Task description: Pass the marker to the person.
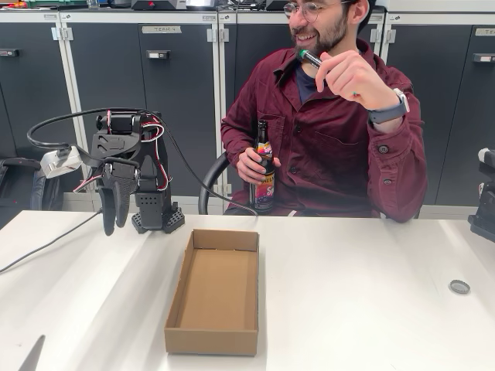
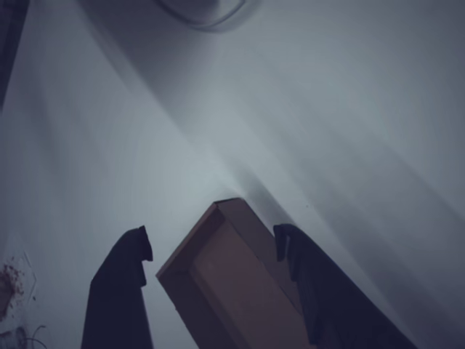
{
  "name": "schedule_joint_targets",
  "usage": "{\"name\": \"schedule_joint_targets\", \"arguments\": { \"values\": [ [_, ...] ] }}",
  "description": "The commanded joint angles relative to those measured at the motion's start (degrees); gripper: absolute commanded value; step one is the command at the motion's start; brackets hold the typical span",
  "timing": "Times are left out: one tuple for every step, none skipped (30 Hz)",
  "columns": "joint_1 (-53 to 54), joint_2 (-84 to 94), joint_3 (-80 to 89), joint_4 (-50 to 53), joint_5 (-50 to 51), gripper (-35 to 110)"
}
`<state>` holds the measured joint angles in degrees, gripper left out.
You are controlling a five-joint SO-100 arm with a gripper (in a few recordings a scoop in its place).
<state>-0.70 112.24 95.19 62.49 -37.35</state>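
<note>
Looking matt and black, like moulded plastic: gripper (image 1: 116, 224), its fingers (image 2: 120, 291) showing dull and dark in the wrist view. Below it, table (image 1: 371, 309) appearing smooth, white, faintly glossy, catching soft reflections. Just to the gripper's right in the fixed view, box (image 1: 214, 291) reading as plain brown cardboard, matt, raw-edged. Farther beyond, bottle (image 1: 263, 174) looking like glossy brown glass with a printed paper label; shirt (image 1: 340, 147) showing as soft matt cloth; marker (image 1: 310, 58) appearing smooth plastic, slightly shiny. Behind, cabinets (image 1: 155, 100) looking dark, matt, painted.
</note>
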Motion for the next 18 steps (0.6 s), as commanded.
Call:
{"name": "schedule_joint_targets", "arguments": {
  "values": [
    [0.1,2.7,-0.6,-1.0,-0.4,38],
    [0.1,2.8,-0.6,-1.0,-0.4,38],
    [0.1,2.8,-0.6,-0.9,-0.4,38],
    [0.1,2.8,-0.6,-0.8,-0.3,38],
    [0.1,2.9,-0.7,-0.8,-0.3,38],
    [0.1,2.9,-0.7,-0.7,-0.3,38],
    [0.1,3.0,-0.6,-0.7,-0.3,38],
    [0.1,3.1,-0.5,-0.8,-0.3,38],
    [0.1,3.1,-0.4,-0.8,-0.3,38],
    [0.1,3.1,-0.4,-0.8,-0.3,38],
    [0.1,3.1,-0.4,-0.9,-0.2,38],
    [0.1,3.1,-0.4,-0.9,-0.2,38],
    [0.1,3.1,-0.4,-0.9,-0.2,38],
    [0.1,3.1,-0.4,-0.8,-0.2,38],
    [0.1,3.2,-0.3,-1.0,-0.2,38],
    [0.1,3.3,0.0,-1.3,-0.2,38],
    [0.1,3.5,0.3,-1.4,-0.4,38],
    [0.1,3.6,0.4,-1.4,-0.5,38]
  ]
}}
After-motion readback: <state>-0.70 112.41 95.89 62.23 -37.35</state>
